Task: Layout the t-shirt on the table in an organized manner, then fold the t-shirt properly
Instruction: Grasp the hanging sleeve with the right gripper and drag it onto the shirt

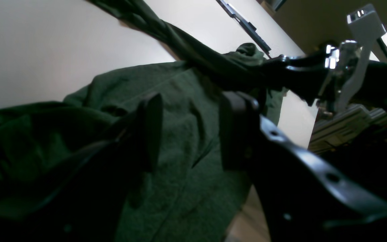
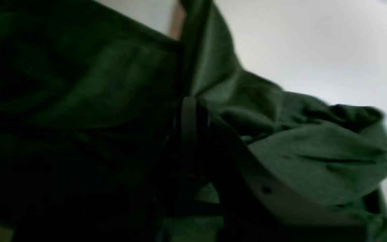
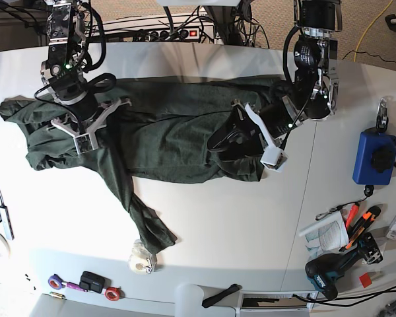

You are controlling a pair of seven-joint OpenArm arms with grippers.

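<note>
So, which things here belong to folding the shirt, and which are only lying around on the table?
Part of the job:
- t-shirt, dark green, spread across the table
- right pincer, shut on the t-shirt
- left pincer, open over the cloth

Just lying about:
- blue pouch
- drill
- booklet
- tape roll

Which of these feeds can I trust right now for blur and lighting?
Base view: sharp, evenly lit, the dark green long-sleeved knit t-shirt clear on the white table. Left wrist view: dim, the left gripper fingers silhouetted but weave legible. Right wrist view: very dark and blurred, the right gripper barely readable.
</note>
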